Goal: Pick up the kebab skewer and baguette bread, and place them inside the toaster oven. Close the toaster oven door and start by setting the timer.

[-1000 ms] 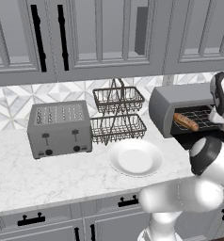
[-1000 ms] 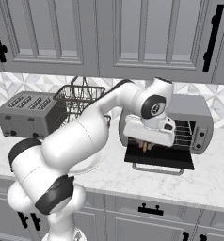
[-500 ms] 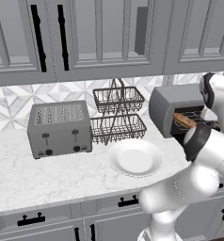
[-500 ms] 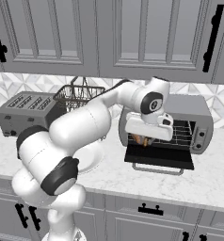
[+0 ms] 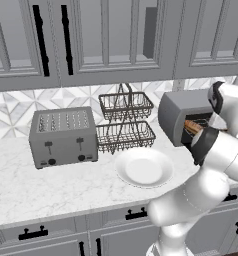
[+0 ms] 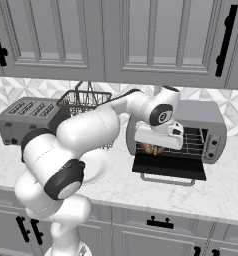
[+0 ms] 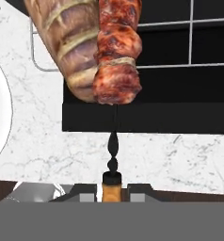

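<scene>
The upper cabinets (image 5: 91,40) run grey across the wall, with dark bar handles; below them the white marble desk (image 5: 51,190) carries everything else, and lower drawers sit beneath its edge. The white arm (image 6: 86,135) bends from the base across the desk to the toaster oven (image 6: 211,125), a wide grey box standing at the right end of the desk against the tiled backsplash (image 5: 11,107); its dark cavity shows a wire rack. The toaster oven door (image 6: 168,167) hangs fully open, lying flat and level in front of the cavity with its silver bar handle at the near edge. At the left end stands a grey slotted pop-up toaster (image 5: 63,136); between it and the oven rises a two-tier wire basket rack (image 5: 125,120); in front of that rack a white plate (image 5: 143,168) lies on the desk.

The gripper (image 7: 112,188) hovers at the mouth of the oven, just above the open door; its jaws are clenched on the orange tip of the kebab skewer (image 7: 117,52). In the hand view the skewer runs straight away from the jaws, its red and brown chunks reaching over the door's edge toward the rack; the baguette bread (image 7: 71,42) lies just beside it, touching the meat along one side, already at the oven opening.
</scene>
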